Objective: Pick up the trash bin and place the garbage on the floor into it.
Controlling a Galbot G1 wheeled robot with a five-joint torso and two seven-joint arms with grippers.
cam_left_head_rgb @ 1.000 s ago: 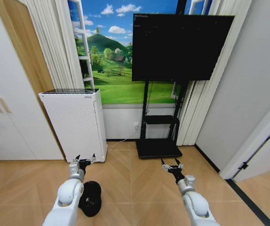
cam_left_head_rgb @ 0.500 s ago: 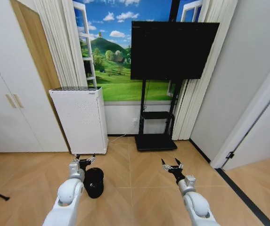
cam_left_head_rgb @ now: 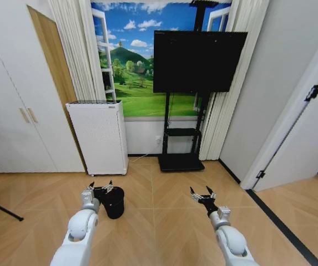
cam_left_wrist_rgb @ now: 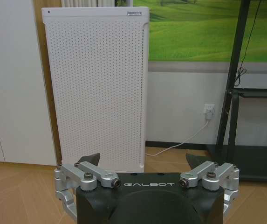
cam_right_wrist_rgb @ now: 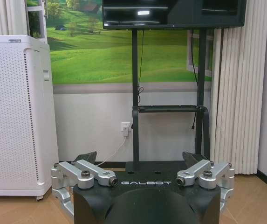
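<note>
nearest: left gripper and right gripper, fingers spread, grasping nothing, above bare tan herringbone parquet floor. just past left gripper: small black round trash bin, near side partly hidden. beyond: tall white perforated box appliance, black tv stand against wall.

White perforated appliance beside wall — black TV on stand — landscape mural behind.
</note>
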